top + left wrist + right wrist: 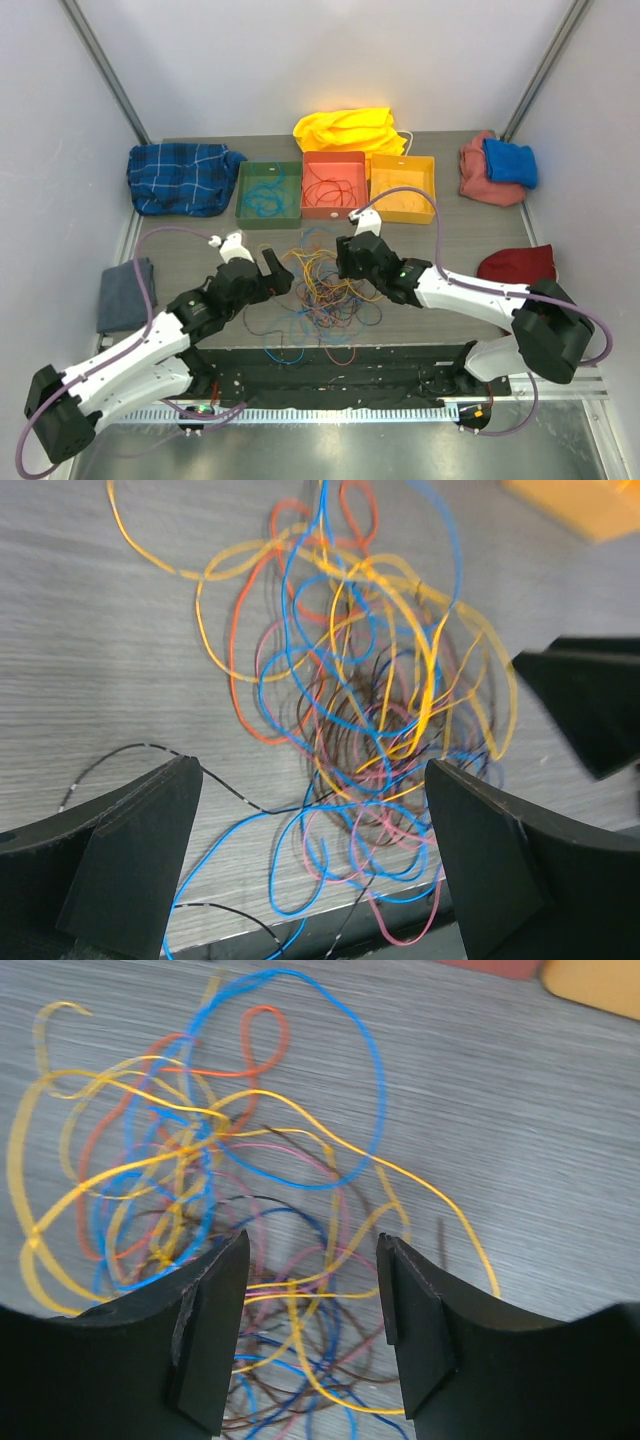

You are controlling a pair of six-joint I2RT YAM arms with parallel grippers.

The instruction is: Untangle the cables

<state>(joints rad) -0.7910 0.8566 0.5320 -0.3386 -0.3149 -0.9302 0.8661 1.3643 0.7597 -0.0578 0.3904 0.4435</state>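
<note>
Green bin (270, 166): blue cables (266, 192); red bin (334, 156): prob. red.

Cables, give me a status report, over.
Left gripper open, nothing held. Right gripper open over yellow strands. Cables tangled on table between them.

Green bin (243, 190), red bin (333, 157) and orange bin (403, 160) side by side; yellow cloth (345, 130) behind; blue plaid cloth (180, 178) left.

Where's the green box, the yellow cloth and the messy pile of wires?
green box (268, 211), top view, on its front wall.
yellow cloth (345, 130), top view, middle of the cloth.
cables (320, 292), top view, middle of the tangle.
</note>
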